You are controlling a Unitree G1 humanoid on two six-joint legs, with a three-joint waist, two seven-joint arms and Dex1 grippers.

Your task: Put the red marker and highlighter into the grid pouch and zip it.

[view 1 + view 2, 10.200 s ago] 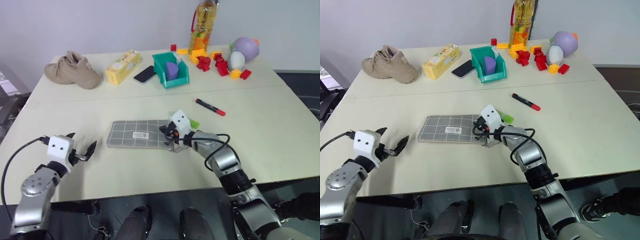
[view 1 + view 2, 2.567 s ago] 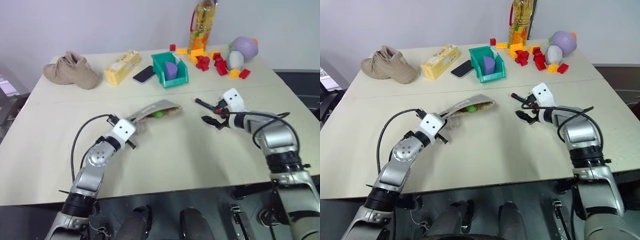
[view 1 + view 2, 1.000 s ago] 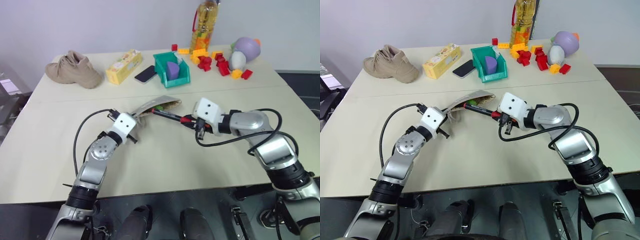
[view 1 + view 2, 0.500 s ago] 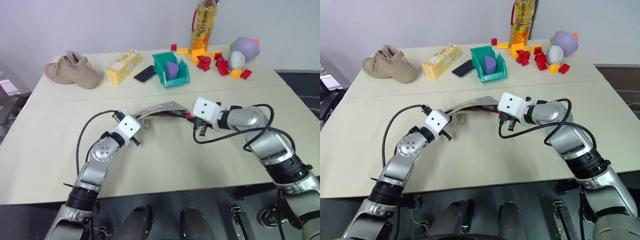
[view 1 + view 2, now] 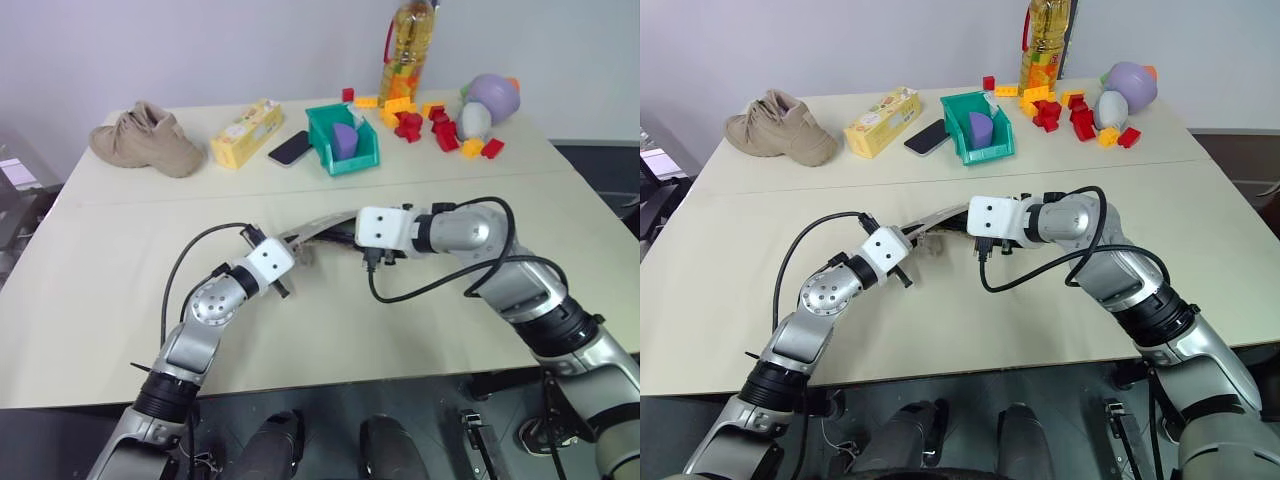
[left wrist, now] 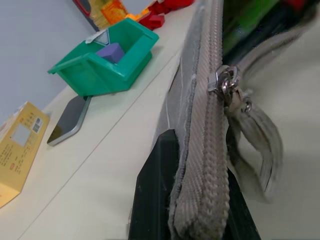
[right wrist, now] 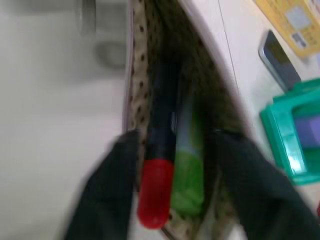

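Note:
The grid pouch (image 5: 318,224) lies mid-table with its mouth lifted open. My left gripper (image 6: 200,192) is shut on the pouch's zipper edge, just below the metal zipper pull (image 6: 227,87). In the right wrist view the red marker (image 7: 159,165) and the green highlighter (image 7: 189,172) lie side by side inside the dotted lining of the pouch (image 7: 137,65). My right gripper (image 7: 175,167) stands open at the pouch mouth, its fingers (image 7: 107,175) apart on either side of the two pens and touching neither.
At the back of the table stand a green bin (image 5: 342,140), a phone (image 5: 288,148), a yellow box (image 5: 245,133), a beige shoe (image 5: 145,140), an oil bottle (image 5: 405,50), toy blocks (image 5: 420,125) and a purple and white toy (image 5: 485,100).
My right gripper carried the red marker leftward into the pouch mouth, then opened and let it go. My left gripper kept its hold on the pouch edge.

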